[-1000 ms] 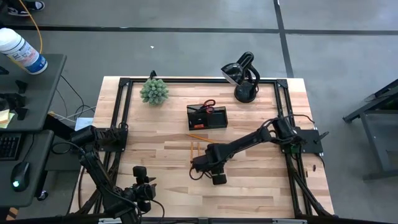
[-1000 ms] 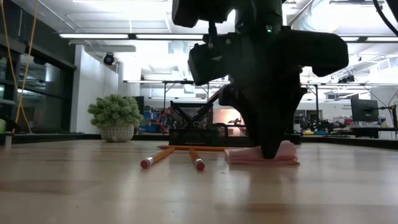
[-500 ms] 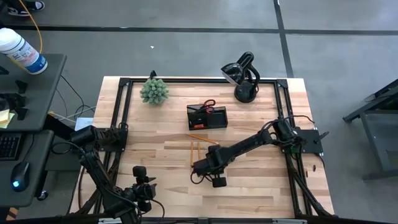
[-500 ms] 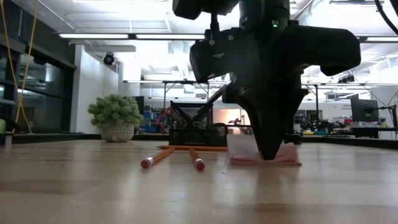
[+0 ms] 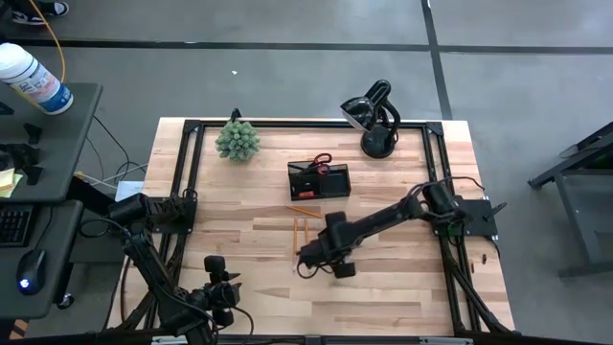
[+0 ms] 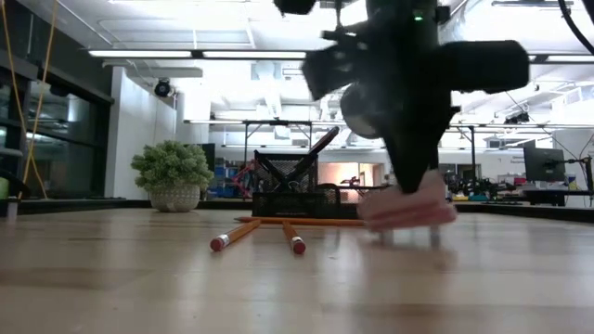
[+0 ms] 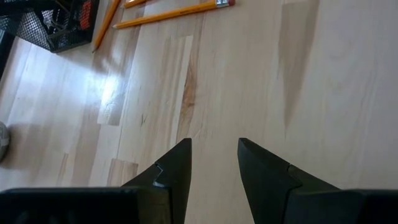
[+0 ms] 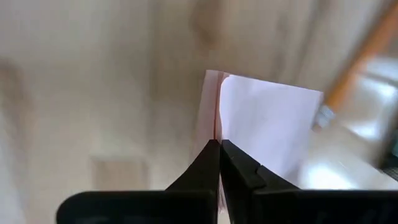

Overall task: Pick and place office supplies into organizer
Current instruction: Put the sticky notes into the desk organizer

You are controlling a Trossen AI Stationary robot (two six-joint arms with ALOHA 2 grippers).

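Note:
My right gripper [image 6: 413,181] is shut on a pink sticky-note pad [image 6: 408,209], just above the table's middle. Three yellow-orange pencils [image 5: 298,228] lie on the wood beside it, between the pad and the black organizer [image 5: 319,180]. Red-handled scissors [image 5: 323,160] stand in the organizer. My left gripper [image 7: 214,146] stands open over bare wood near the front-left corner, with nothing between its fingers. My right gripper pinches one edge of the pad [image 8: 214,134] between its two fingers. How many sheets it has, I cannot tell. The fingers come from above, pointing down. The pad hangs tilted below them, clear of the table.
A green spiky plant [image 5: 238,140] stands at the far left, and a black desk lamp [image 5: 375,120] at the far right. A black frame [image 5: 192,172] runs around the tabletop. Bare wood lies along the near side.
My right gripper has taken hold of the pink pad and gone up with it, tipping a little. The pad lay flat on the table a second ago. It now hangs tilted, clear of the wood.

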